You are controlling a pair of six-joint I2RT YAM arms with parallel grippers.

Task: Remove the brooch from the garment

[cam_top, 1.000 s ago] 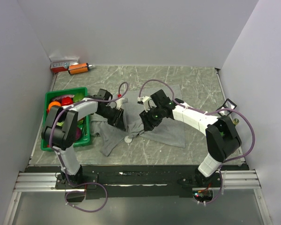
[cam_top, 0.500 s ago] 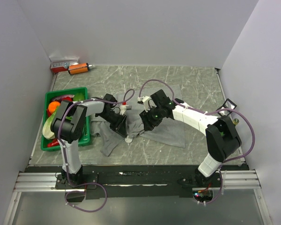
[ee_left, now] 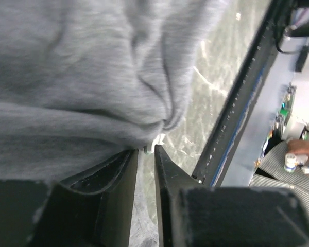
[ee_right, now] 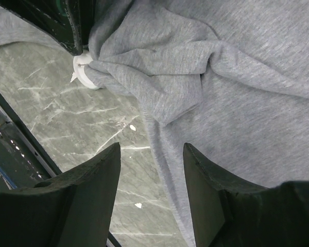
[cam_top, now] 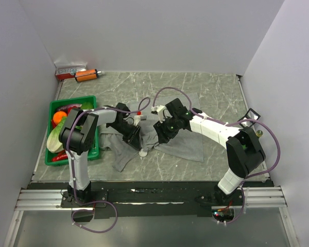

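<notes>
Three pale walls [cam_top: 144, 36] enclose marbled table [cam_top: 216, 87] bearing garment [cam_top: 185, 144].

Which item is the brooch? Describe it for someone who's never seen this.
Find the big grey garment spread mid-table, right of the green crate. At its bunched near-left edge, just off the left gripper, sits the brooch: the only small whitish round disc against grey cloth.

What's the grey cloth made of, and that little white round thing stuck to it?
The garment looks like soft knitted jersey with a matte finish: it shows a fine weave and loose folds. The brooch looks like smooth white plastic, though it could be painted metal; it is too small to tell.
</notes>
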